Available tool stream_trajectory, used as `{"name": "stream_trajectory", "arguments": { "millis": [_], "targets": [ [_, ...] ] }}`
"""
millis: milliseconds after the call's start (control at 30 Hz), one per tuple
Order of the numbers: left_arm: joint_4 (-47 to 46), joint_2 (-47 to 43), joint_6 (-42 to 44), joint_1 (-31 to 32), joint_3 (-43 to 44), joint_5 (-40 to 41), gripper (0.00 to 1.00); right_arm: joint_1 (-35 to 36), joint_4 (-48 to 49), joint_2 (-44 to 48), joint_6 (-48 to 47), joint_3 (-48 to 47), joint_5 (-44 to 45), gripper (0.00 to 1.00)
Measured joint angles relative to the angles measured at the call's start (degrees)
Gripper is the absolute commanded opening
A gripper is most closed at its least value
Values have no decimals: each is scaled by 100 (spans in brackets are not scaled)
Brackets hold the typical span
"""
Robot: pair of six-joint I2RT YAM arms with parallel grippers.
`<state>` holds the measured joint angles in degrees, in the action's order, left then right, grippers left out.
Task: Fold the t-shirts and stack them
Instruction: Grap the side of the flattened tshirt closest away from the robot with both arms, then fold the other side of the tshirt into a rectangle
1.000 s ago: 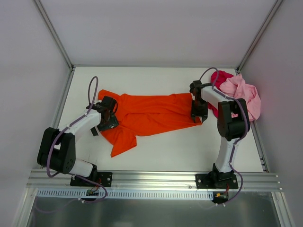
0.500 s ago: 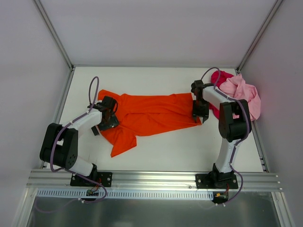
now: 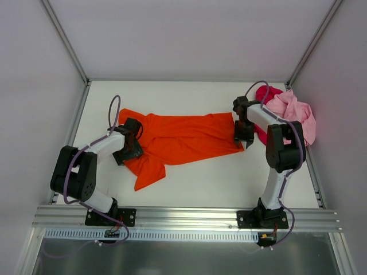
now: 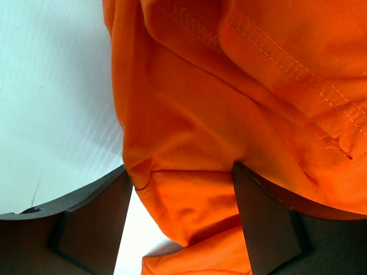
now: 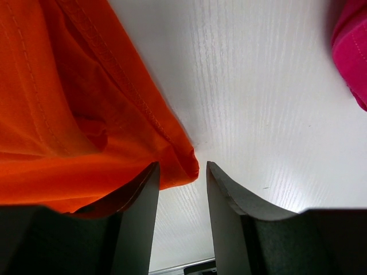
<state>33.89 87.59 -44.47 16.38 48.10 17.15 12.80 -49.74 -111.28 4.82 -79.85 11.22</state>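
The orange t-shirt point(image 3: 183, 140) lies spread sideways across the middle of the table. My left gripper point(image 3: 131, 150) is down on its left end. In the left wrist view the gripper point(image 4: 180, 223) is open and a bunched fold of orange cloth point(image 4: 189, 195) sits between the jaws. My right gripper point(image 3: 243, 137) is at the shirt's right end. In the right wrist view the gripper point(image 5: 182, 189) is open, with the shirt's corner point(image 5: 180, 163) just between the fingertips. The pink t-shirt point(image 3: 295, 114) and the red t-shirt point(image 3: 266, 94) lie crumpled at the far right.
The white table point(image 3: 218, 177) has metal frame posts at its back corners and a rail along the near edge point(image 3: 183, 215). The red shirt's edge point(image 5: 352, 51) shows at the top right of the right wrist view.
The right gripper has barely moved at the shirt's corner. The left arm has shifted slightly over the shirt's left end. The orange shirt has barely moved.
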Motion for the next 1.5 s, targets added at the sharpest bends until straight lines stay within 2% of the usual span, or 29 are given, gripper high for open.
{"name": "stream_trajectory", "arguments": {
  "millis": [133,433,533,600,700,767,800,867,900,933,1000,1300,1500],
  "targets": [
    [7,0,-15,-2,-4,-20,75,-13,4,2,0,7,-46,42],
    [50,-28,-133,-35,-28,-57,74,-61,92,0,0,59,-590,44],
    [48,-37,-153,-35,-42,-61,71,-61,92,0,0,59,-761,44],
    [44,-39,-166,-35,-50,-66,64,-61,92,0,-13,59,-822,44],
    [44,-42,-186,-35,-61,-70,60,-61,87,0,-46,59,-896,43],
    [44,-44,-205,-35,-63,-76,55,-61,81,0,-70,59,-916,36],
    [46,-44,-212,-35,-63,-87,47,-61,68,0,-81,59,-920,23],
    [55,-35,-254,-35,-63,-125,35,-63,39,0,-129,57,-931,3],
    [57,-24,-267,-35,-63,-153,24,-61,17,0,-142,55,-935,1],
    [52,-20,-271,-35,-63,-173,18,-61,-15,0,-127,44,-938,1],
    [55,-7,-278,-35,-63,-188,0,-61,-48,0,-122,22,-935,1],
    [120,-2,-251,-35,-11,-166,0,-63,-166,-4,-116,-219,-887,1],
    [249,-153,-221,-142,382,-4,0,-68,-302,-122,-85,-741,-804,1]
  ]
}}
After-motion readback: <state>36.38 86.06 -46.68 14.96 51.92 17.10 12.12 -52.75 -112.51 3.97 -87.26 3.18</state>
